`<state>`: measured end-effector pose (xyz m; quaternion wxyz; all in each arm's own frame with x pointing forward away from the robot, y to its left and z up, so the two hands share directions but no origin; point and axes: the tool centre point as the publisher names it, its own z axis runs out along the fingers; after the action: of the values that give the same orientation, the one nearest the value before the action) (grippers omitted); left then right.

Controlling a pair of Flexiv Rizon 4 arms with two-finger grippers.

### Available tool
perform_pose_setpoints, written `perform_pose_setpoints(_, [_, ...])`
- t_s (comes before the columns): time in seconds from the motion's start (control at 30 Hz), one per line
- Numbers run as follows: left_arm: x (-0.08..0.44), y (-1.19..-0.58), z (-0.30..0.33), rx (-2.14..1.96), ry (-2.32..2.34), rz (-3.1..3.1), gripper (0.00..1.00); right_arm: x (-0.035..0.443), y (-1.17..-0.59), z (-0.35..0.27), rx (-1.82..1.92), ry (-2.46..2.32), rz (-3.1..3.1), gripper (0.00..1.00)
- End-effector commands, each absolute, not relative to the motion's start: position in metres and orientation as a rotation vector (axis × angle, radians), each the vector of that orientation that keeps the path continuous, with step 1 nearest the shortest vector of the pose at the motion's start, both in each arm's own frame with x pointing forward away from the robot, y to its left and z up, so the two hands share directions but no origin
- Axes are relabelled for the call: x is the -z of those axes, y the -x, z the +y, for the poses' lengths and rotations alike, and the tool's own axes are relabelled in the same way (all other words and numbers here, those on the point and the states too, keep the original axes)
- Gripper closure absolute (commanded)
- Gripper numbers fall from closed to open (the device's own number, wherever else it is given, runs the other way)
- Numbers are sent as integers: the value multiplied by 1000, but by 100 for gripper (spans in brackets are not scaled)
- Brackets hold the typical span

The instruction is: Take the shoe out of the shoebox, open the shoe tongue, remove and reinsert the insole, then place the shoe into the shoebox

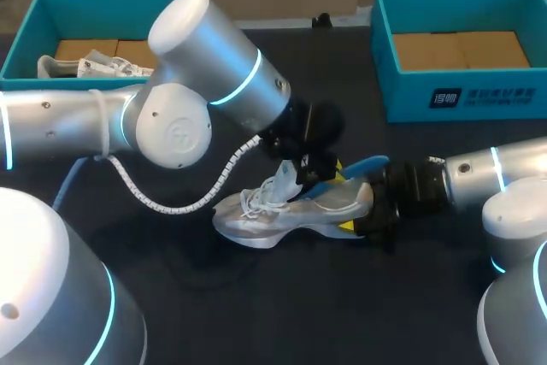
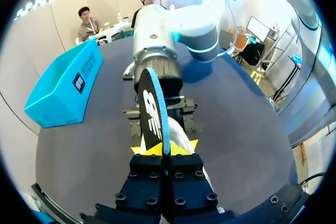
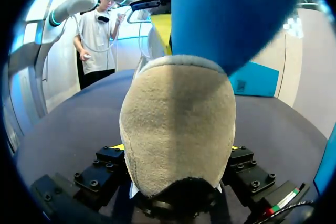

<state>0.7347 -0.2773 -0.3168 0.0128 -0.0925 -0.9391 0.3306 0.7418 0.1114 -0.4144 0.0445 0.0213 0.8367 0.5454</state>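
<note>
Left shoebox (image 1: 19, 49), teal, upper left of the frame; holds a second pale shoe (image 1: 85, 66). Left arm (image 1: 205, 74), entering from the left edge and reaching past the middle; left gripper (image 1: 312, 168) hangs just above the shoe's mouth, fingers closed on the insole (image 1: 366, 165), which its wrist view shows edge-on, pinched between the yellow tips (image 2: 164, 148). Shoe (image 1: 282, 211), silver-white, on the dark table (image 1: 256, 314) at centre frame, well apart from both boxes; long axis left to right, toe left, heel right, laces up. Insole, blue, slanting up and rightward over the heel, its length roughly along the shoe's axis; whether its front end sits inside the shoe cannot be told. Right gripper (image 1: 366, 215), right of centre, coming in level from the right edge; fingers clamped on the heel from both sides (image 3: 176, 150), with the heel (image 3: 178, 124) filling its view and the insole (image 3: 231, 14) looming above. Right shoebox (image 1: 461, 96), upper right, holding only its cardboard floor. Judgement: the insole step is in hand; the left arm alone carries it, the right steadies the shoe.
</note>
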Motion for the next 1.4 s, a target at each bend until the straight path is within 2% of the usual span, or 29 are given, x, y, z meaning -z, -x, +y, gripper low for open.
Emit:
perform_pose_setpoints(0.03, [301,-732,-276,-1060,287,-2917,100,414,-741,113,-1661,-66,2560,100])
perform_pose_setpoints(0.73, [183,-720,-305,-1500,281,-2771,100,414,-741,113,-1661,-66,2560,100])
perform_pose_setpoints(1.27, [106,-716,-294,-1812,317,-2568,100,414,-741,113,-1661,-66,2560,100])
perform_pose_setpoints(1.4, [100,-714,-290,-1845,344,-2542,100,414,-741,113,-1661,-66,2560,100])
